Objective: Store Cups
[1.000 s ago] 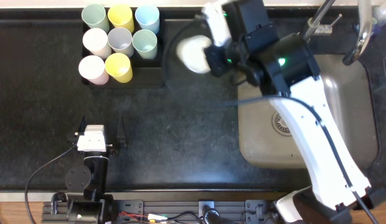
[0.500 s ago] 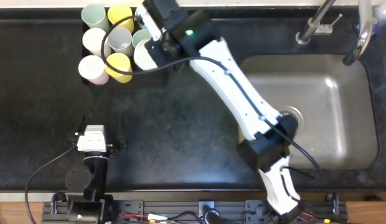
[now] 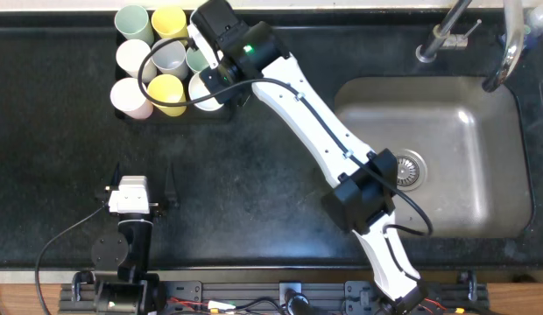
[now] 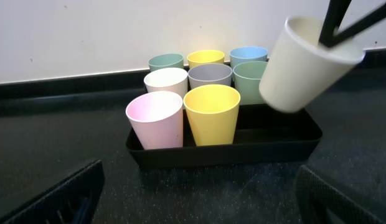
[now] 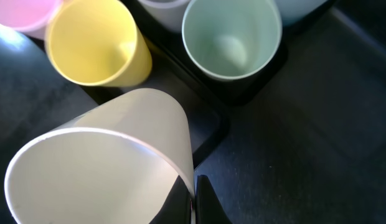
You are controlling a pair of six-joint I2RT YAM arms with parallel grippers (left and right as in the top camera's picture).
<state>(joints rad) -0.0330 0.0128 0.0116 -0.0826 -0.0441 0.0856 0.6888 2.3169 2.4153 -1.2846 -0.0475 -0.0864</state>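
A black tray at the counter's back left holds several cups in pink, yellow, white, grey, green and blue. My right gripper is shut on the rim of a cream cup, one finger inside and one outside. The cream cup hangs tilted over the tray's front right corner, beside the front yellow cup and in front of a green cup. My left gripper rests open near the counter's front left, facing the tray.
A steel sink with a faucet takes up the right side. Dark countertop lies open between the tray and the left arm. The right arm stretches diagonally from the bottom right to the tray.
The right arm has swung left from near the sink with the cream cup and now holds it lower over the tray's front right corner. The left arm has stayed put.
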